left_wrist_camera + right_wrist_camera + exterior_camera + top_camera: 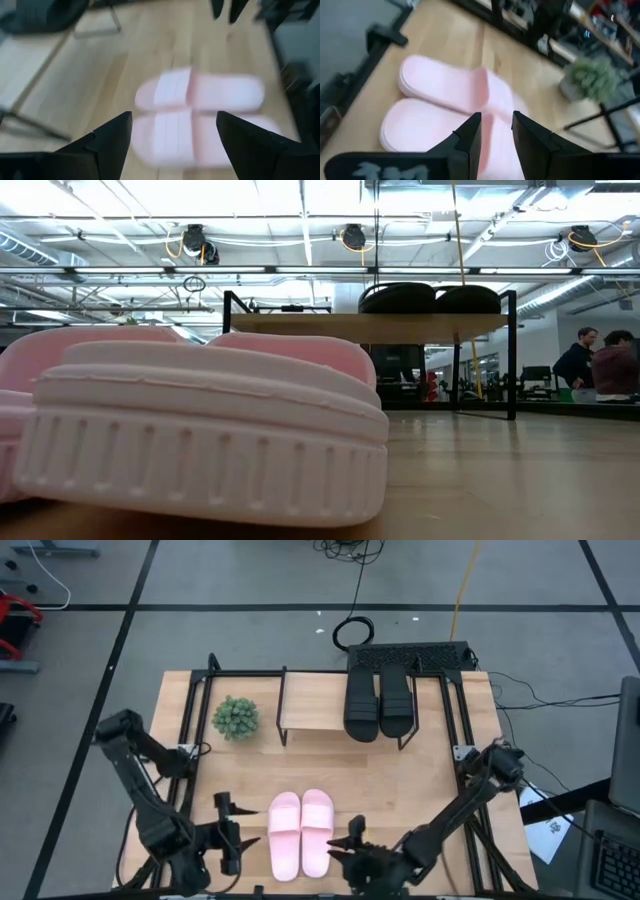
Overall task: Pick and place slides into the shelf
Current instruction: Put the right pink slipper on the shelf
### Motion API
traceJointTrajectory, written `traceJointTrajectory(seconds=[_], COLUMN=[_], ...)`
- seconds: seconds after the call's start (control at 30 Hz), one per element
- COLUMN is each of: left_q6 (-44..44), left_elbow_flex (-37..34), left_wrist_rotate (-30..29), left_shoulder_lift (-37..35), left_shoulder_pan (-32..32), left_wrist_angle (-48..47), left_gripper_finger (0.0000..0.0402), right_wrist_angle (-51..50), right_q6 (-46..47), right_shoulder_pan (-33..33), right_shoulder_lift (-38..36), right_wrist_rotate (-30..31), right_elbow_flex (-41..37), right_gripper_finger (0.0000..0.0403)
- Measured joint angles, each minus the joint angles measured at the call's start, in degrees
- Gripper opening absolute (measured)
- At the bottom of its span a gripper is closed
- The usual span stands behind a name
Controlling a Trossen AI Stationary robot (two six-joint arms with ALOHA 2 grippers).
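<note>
The light pink pair of slides (300,833) lies side by side, soles down, on the wooden table near its near edge; it fills the foreground of the low view (200,440). The black pair (378,700) rests on the right end of the shelf's light wood top board (315,700), as the low view also shows (430,298). My left gripper (232,832) stands open just left of the pink pair, which shows beyond its fingers (200,115). My right gripper (345,843) hovers just right of the pair (450,100), its fingers a narrow gap apart with nothing between them.
A small potted plant (235,717) stands on the table left of the shelf. Black frame rails (462,720) run along the table's sides. A black pad (410,655) and cables lie behind the far edge. People (600,370) stand in the room beyond.
</note>
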Motion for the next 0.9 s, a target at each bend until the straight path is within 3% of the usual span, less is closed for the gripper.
traceJointTrajectory(seconds=[0.2,0.37,0.53,0.67,0.9], left_q6=[-15.1,-21.7,-25.0,-26.1,-26.6], left_elbow_flex=[0.3,-0.1,-0.1,-0.1,-0.1], left_wrist_rotate=[3.8,5.9,6.2,6.3,5.9], left_shoulder_lift=[3.5,4.3,5.5,6.5,7.0], left_shoulder_pan=[-2.4,-5.2,-7.4,-7.9,-7.5], left_wrist_angle=[-13.0,-15.1,-15.1,-16.4,-18.3], left_gripper_finger=[0.0294,0.0294,0.0294,0.0294,0.0294], right_wrist_angle=[-3.9,-10.6,-20.0,-21.8,-26.2], right_q6=[6.3,6.4,11.0,14.9,20.6], right_shoulder_pan=[-1.6,-3.3,-4.6,-4.8,-5.0], right_shoulder_lift=[5.8,9.2,12.3,13.4,13.8], right_wrist_rotate=[0.0,-0.2,-2.2,-6.1,-7.4], right_elbow_flex=[4.5,10.6,16.0,16.5,16.4], right_gripper_finger=[0.0098,0.0098,0.0098,0.0098,0.0098])
